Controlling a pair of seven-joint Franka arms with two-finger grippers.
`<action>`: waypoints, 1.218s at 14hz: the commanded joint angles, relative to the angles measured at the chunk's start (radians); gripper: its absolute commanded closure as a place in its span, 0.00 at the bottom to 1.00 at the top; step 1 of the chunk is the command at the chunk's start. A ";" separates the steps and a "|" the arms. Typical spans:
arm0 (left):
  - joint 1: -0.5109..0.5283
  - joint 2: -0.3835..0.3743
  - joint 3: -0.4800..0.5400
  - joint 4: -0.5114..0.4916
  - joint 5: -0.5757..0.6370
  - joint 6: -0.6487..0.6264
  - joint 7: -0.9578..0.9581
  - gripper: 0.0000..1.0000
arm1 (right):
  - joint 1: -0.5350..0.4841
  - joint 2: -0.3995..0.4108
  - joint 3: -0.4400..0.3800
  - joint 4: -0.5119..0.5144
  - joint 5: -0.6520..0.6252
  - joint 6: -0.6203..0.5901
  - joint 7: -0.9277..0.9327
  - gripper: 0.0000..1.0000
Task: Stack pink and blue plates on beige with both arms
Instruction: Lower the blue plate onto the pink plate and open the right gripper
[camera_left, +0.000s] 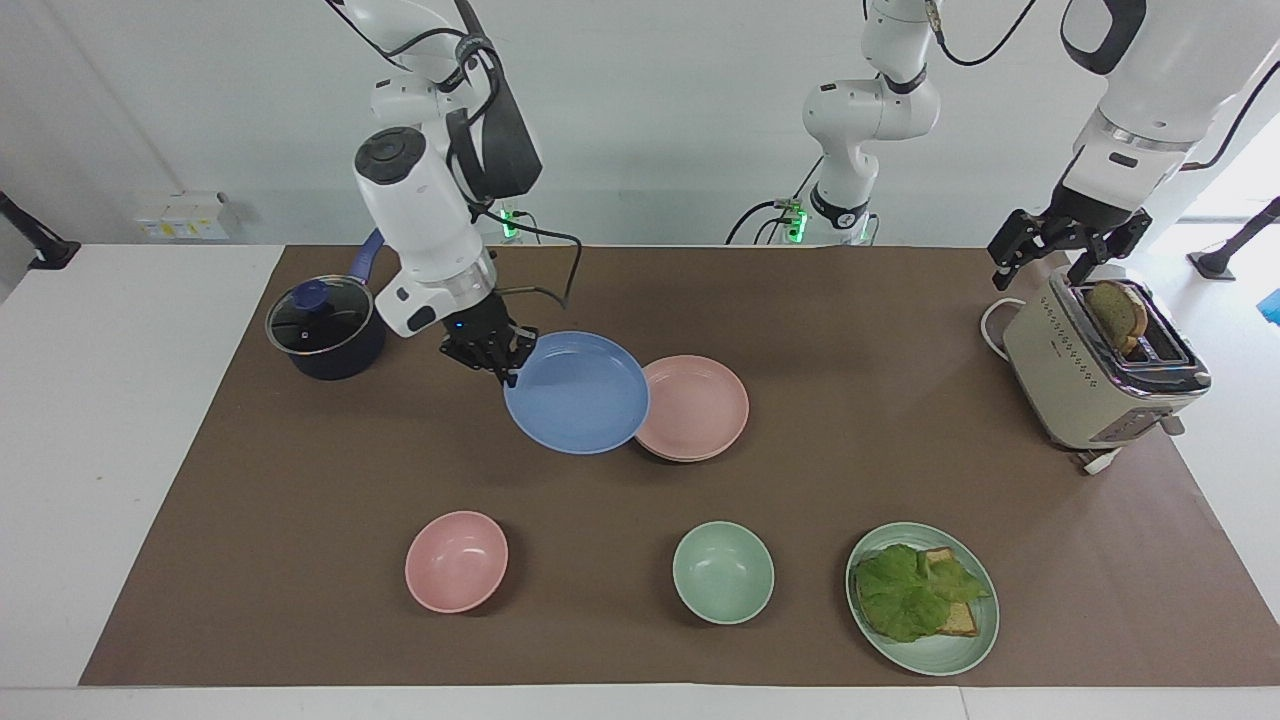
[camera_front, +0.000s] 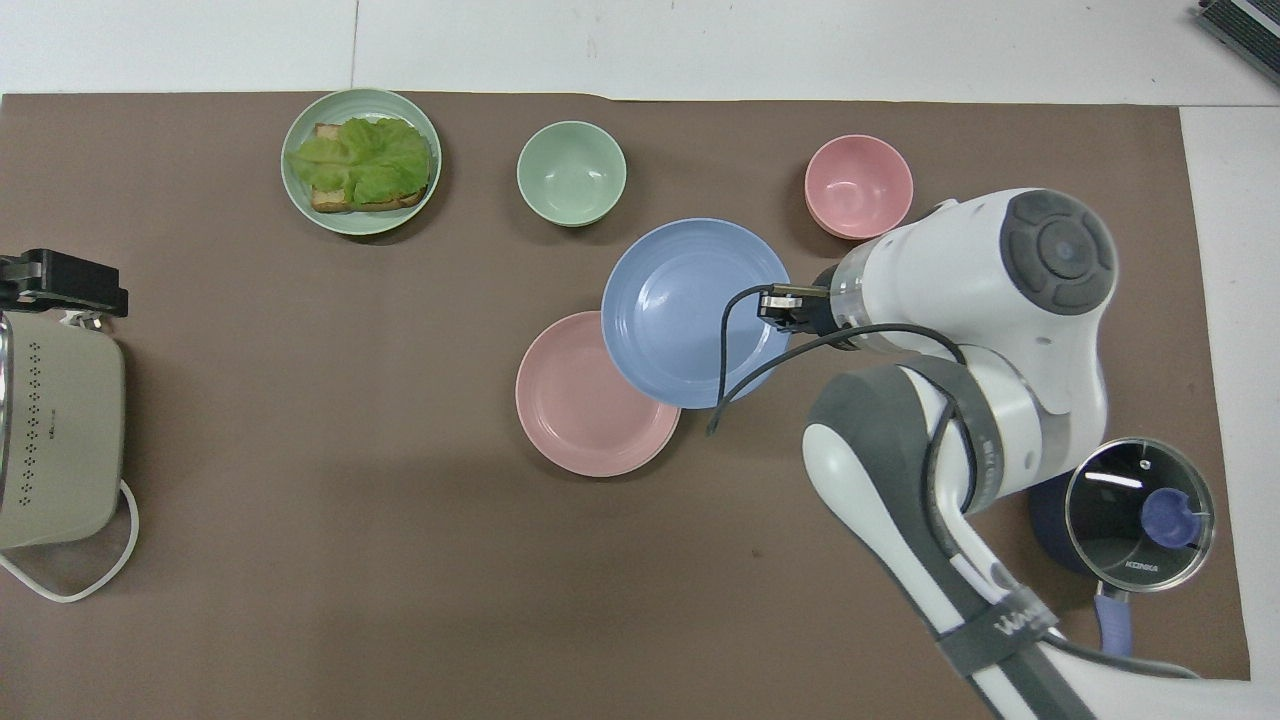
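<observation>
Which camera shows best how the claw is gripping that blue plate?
The facing view: the right claw pinches the blue plate's rim, holding it tilted in the air, overlapping the pink plate. The overhead view shows the plate whole but foreshortens the grip.

A white table (camera_left: 110, 420) carries a brown mat (camera_left: 700, 300) that covers most of its top. A plain pale wall (camera_left: 650, 120) rises at the robots' end, with a small white box (camera_left: 180, 215) of sockets (or something like it) low down toward the right arm's end. Bright daylight (camera_left: 1235, 180) comes in at the left arm's end. Even light, soft shadows on the mat.
</observation>
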 joint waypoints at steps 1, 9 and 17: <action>0.011 -0.016 -0.008 -0.009 0.012 -0.013 0.009 0.00 | 0.054 0.061 0.002 0.023 0.015 0.064 0.073 1.00; 0.011 -0.016 -0.008 -0.009 0.012 -0.013 0.009 0.00 | 0.161 0.143 0.003 -0.006 0.017 0.156 0.120 1.00; 0.011 -0.016 -0.008 -0.009 0.012 -0.013 0.009 0.00 | 0.161 0.141 0.003 -0.068 0.017 0.161 0.093 1.00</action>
